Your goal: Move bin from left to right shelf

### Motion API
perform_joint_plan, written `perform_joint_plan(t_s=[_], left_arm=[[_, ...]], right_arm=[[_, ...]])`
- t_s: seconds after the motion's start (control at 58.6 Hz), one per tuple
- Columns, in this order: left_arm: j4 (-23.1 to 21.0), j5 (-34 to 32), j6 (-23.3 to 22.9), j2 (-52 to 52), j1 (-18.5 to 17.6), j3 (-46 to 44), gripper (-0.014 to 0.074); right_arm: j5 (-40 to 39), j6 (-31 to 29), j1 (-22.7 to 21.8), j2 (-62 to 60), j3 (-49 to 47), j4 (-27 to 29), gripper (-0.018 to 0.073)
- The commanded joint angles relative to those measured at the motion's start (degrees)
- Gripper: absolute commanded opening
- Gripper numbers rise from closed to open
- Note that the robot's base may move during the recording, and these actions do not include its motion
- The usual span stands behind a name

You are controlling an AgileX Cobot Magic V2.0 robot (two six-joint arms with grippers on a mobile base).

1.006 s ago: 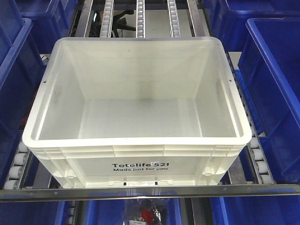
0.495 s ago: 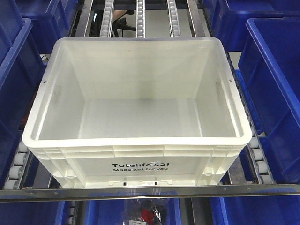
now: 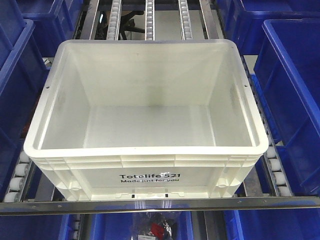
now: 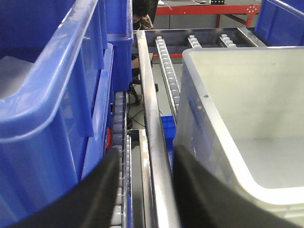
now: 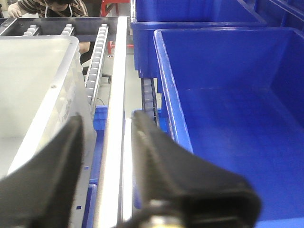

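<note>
The bin is a large white empty crate with "Totelife 521" printed on its near face. It stands on the roller shelf, centred in the front view, and neither gripper shows there. In the left wrist view my left gripper is open, its black fingers either side of a metal rail just left of the bin. In the right wrist view my right gripper is open astride a rail just right of the bin. Contact with the bin's walls cannot be made out.
Dark blue crates flank the bin at left and right, close to each gripper. Roller tracks run back behind the bin. A metal bar edges the shelf front. A person is behind the shelf.
</note>
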Motion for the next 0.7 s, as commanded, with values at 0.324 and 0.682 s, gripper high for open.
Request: perform_joint_plan(t_s=[0.324,0.682], left_arm=[[-1.1,-4.4,-0.6,1.0,-1.0,-1.9,0.0559],[0.6,1.8,2.6,10.0,-12.5,-7.6,0.0559]], right_arm=[[-3.4,1.0,0.0,0.8,-2.1,1.9,0.0484],[-0.3,-0.4,6.6,5.9,-6.5,1.0,0.0491]])
